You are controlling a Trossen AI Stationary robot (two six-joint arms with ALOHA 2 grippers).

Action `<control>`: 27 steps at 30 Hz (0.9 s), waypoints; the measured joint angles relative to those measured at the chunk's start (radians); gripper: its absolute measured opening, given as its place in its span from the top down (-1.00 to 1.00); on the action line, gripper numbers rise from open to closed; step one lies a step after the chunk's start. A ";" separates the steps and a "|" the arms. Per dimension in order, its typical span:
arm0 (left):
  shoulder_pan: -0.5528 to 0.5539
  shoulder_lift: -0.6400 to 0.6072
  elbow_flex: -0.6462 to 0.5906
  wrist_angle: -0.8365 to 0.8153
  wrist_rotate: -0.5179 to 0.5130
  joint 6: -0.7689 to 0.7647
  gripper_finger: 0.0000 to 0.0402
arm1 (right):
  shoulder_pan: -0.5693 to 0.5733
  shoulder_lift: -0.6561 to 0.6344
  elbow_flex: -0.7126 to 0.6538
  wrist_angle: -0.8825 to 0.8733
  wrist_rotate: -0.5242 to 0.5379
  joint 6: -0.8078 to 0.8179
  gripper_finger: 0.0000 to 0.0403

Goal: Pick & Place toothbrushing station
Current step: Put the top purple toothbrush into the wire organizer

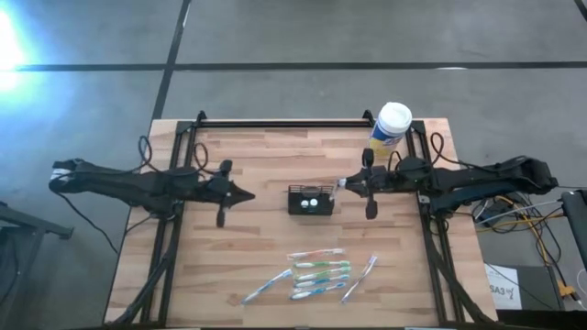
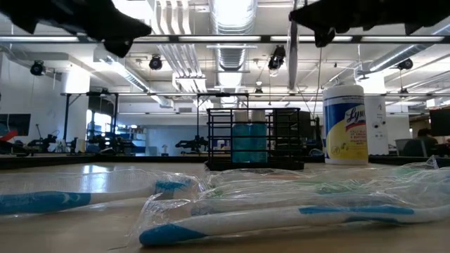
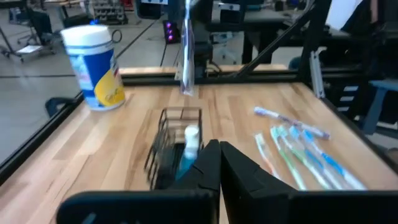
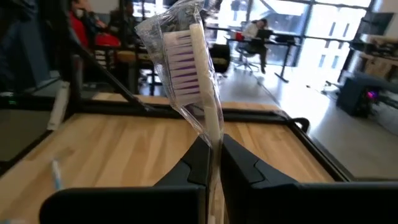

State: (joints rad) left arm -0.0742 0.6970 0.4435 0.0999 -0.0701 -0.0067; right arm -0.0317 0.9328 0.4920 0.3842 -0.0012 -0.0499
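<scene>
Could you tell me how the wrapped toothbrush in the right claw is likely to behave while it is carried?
The toothbrush stands straight in the right claw, so it probably stays stiff. Its clear, loose wrapper looks slick, so it may slide or tilt.

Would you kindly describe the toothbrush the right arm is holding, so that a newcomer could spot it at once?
Start at the wooden table and find the black mesh caddy near its middle. Just right of it, the right gripper has its fingers shut on a wrapped toothbrush. Unlike the wrapped toothbrushes lying flat at the table's near edge, this one is off the table, with purple-and-white bristles showing through clear plastic.
</scene>
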 joint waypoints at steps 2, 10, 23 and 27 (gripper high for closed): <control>0.000 -0.057 -0.032 -0.022 -0.003 -0.002 0.97 | -0.016 0.001 -0.026 0.029 0.002 0.015 0.94; 0.000 -0.188 -0.093 0.005 -0.004 -0.003 0.95 | -0.051 0.079 -0.073 0.171 0.017 0.104 0.94; -0.001 -0.204 -0.084 0.005 -0.007 -0.042 0.94 | -0.055 0.274 -0.085 0.273 0.061 0.123 0.94; -0.001 -0.204 -0.084 0.004 -0.007 -0.057 0.94 | -0.055 0.308 -0.134 0.388 0.057 0.132 0.94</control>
State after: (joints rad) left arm -0.0750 0.4931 0.3592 0.1038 -0.0769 -0.0633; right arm -0.0869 1.2411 0.3576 0.7723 0.0561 0.0822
